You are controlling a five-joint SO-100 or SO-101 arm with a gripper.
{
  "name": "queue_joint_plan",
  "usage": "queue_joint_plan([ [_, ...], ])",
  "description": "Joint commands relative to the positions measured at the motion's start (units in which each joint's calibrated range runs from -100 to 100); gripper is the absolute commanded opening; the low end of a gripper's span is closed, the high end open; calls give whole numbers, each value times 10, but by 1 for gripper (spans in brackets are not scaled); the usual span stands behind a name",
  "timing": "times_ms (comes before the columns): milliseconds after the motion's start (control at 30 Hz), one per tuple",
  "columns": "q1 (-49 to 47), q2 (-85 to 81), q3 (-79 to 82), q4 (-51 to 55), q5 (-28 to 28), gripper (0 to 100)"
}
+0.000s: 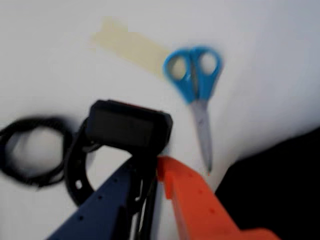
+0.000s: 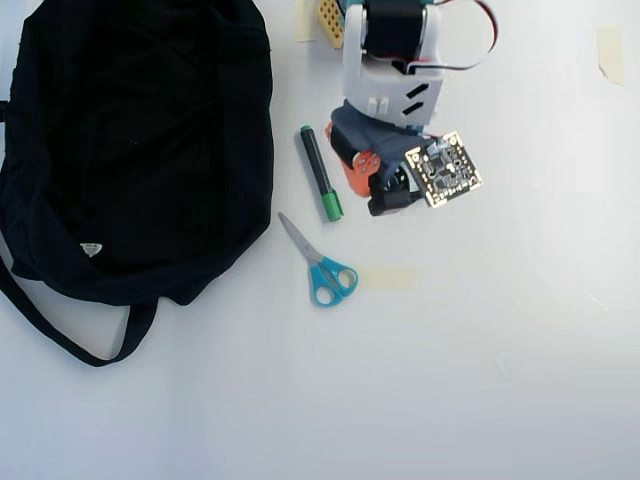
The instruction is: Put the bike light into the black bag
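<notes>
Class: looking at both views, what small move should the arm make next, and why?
Probably carry the bike light leftward in the overhead view toward the black bag. The gripper appears shut on it, lifted, with marker and scissors between.

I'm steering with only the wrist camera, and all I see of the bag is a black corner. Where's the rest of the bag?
Observer: In the overhead view the black bag fills the left side. It is well apart from the gripper, which holds the bike light.
Operator: Is anything lying between them?
Observer: Yes. A marker with a green end lies on the table between the gripper and the bag. Your view shows only part of it.
Operator: Does the bag have a strap?
Observer: Yes. A long strap loops out below the bag toward the bottom left of the overhead view.
</notes>
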Motion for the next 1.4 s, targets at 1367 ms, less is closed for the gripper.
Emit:
queue_joint_plan([
  [1367,474,-400,686,-425,-237,2],
])
